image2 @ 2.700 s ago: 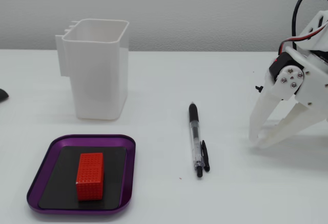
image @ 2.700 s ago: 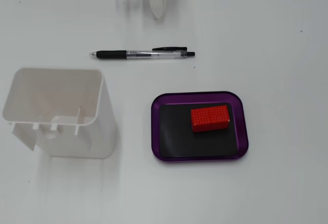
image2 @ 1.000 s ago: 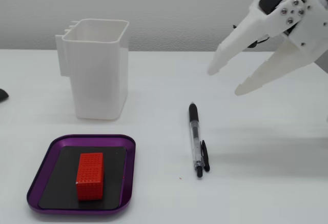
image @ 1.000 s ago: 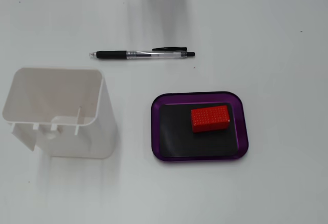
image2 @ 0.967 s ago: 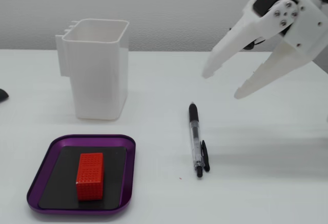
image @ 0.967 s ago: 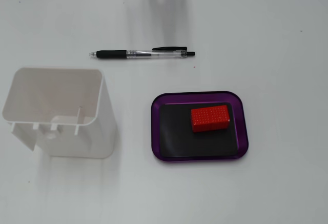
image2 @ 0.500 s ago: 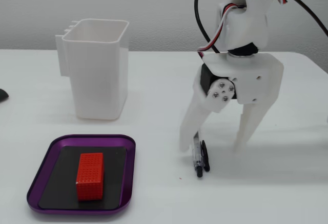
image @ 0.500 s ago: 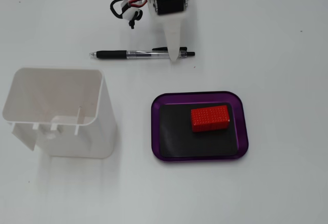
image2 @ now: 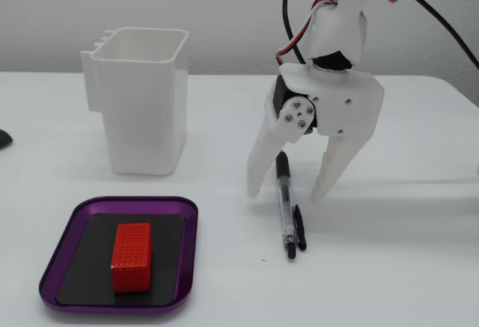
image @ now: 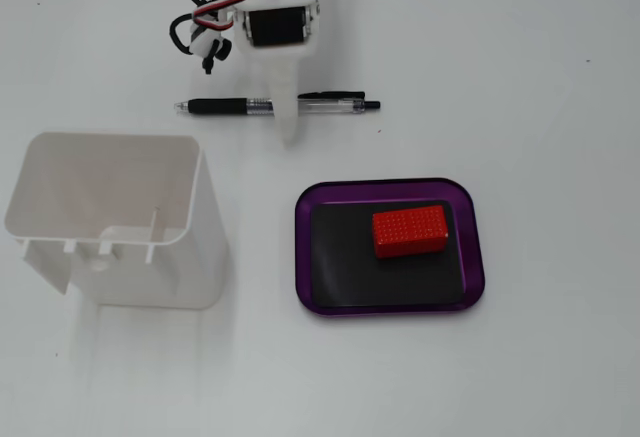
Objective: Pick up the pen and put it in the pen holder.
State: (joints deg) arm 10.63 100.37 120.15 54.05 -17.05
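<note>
A black and clear pen point(image: 225, 107) lies flat on the white table; it also shows in a fixed view point(image2: 287, 218). My white gripper point(image2: 290, 191) is open and lowered over the pen, one finger on each side of it, tips at or close to the table. From above, the gripper point(image: 285, 97) has one finger point(image: 289, 122) crossing over the pen's middle, and the other finger is hidden under the wrist. The white pen holder point(image: 110, 217) stands upright and looks empty; it also shows in a fixed view point(image2: 146, 102).
A purple tray point(image: 302, 247) with a black liner holds a red block point(image: 410, 231), near the pen; both show in a fixed view, the tray point(image2: 54, 267) and the block point(image2: 132, 256). A dark object point(image2: 4, 138) sits at the left edge.
</note>
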